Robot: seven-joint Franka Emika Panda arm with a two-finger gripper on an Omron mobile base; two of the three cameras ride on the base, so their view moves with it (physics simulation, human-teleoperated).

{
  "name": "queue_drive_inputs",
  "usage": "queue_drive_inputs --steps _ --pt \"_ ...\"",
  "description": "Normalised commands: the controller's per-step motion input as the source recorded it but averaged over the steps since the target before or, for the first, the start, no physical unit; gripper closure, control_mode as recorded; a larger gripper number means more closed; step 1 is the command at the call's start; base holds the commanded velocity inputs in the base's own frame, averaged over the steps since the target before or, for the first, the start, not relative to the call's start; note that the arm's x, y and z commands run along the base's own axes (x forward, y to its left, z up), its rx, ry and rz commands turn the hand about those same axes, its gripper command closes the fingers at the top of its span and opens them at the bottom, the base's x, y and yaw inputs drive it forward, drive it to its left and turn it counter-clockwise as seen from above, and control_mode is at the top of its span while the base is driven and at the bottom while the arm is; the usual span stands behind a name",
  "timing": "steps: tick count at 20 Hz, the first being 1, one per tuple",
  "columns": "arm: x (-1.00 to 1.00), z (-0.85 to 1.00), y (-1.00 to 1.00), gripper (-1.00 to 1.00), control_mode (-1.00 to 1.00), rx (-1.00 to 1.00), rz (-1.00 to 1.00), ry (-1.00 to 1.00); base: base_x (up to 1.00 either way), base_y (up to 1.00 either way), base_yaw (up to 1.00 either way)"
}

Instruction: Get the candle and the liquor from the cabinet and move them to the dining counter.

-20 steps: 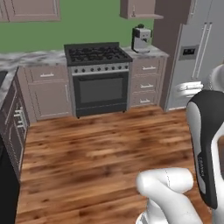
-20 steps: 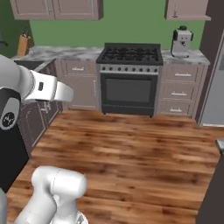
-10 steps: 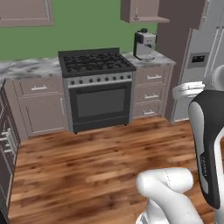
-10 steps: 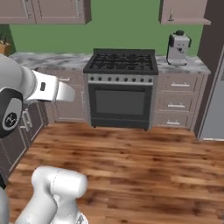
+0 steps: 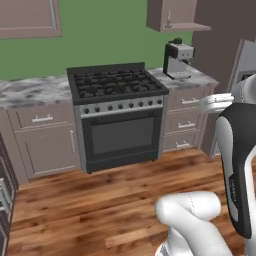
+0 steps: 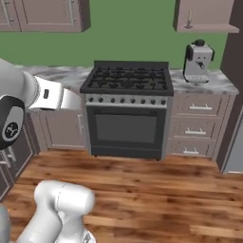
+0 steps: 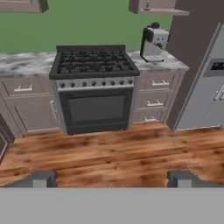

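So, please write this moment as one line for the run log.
end effector: open, holding nothing | facing: stove | candle: on shelf above coffee machine

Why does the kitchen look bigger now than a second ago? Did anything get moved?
The robot's base drove closer to the stove, so the whole view shifted; the things themselves did not move. The coffee machine stands on its worktop as before. The gripper stayed open and empty, and nothing was picked up or let go.

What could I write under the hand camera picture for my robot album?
Open claw faces a black stove, with a coffee machine on the marbled worktop beside it.
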Motion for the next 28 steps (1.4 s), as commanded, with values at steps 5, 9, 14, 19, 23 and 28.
queue_drive_inputs --steps 5,9,14,19,23,28 --pt "0.0 0.0 0.0 -1.0 1.0 0.0 0.0 0.0 1.0 -0.04 0.0" --pt "0.0 0.0 0.0 -1.0 1.0 0.0 0.0 0.0 0.93 -0.32 0.0" --pt "0.0 0.0 0.0 -1.0 1.0 0.0 0.0 0.0 0.31 -0.9 0.06" --pt "0.0 0.0 0.0 -1.0 1.0 0.0 0.0 0.0 0.24 -1.0 0.05" --pt "0.0 0.0 0.0 -1.0 1.0 0.0 0.0 0.0 0.53 -0.73 0.04" --pt "0.0 0.0 0.0 -1.0 1.0 0.0 0.0 0.0 0.9 -0.22 0.17"
